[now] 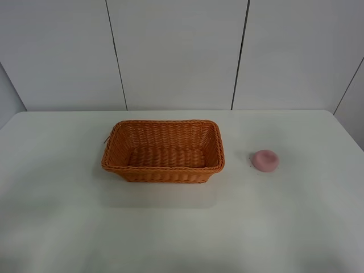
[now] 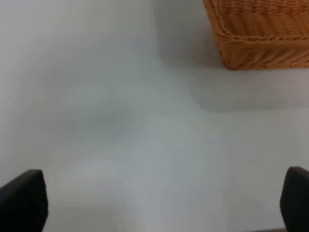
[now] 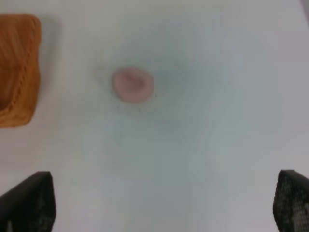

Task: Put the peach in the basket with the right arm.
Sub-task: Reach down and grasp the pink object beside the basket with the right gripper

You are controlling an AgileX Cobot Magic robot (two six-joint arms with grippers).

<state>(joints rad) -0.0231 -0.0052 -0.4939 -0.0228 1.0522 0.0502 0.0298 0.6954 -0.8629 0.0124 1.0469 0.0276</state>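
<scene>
The pale-pink peach [image 1: 265, 160] lies on the white table to the right of the orange-brown wicker basket [image 1: 163, 151], apart from it. The basket stands empty near the table's middle. In the right wrist view the peach [image 3: 133, 85] sits well ahead of my right gripper [image 3: 164, 200], whose two black fingertips [image 3: 29, 200] stand wide apart, open with nothing between them. A corner of the basket [image 3: 17, 67] shows there too. My left gripper [image 2: 164, 203] is also open and empty, with the basket's corner [image 2: 260, 34] ahead of it. Neither arm shows in the exterior high view.
The white table [image 1: 182, 227] runs to a back edge below a panelled white wall [image 1: 176, 51]. Nothing else lies on the table's surface.
</scene>
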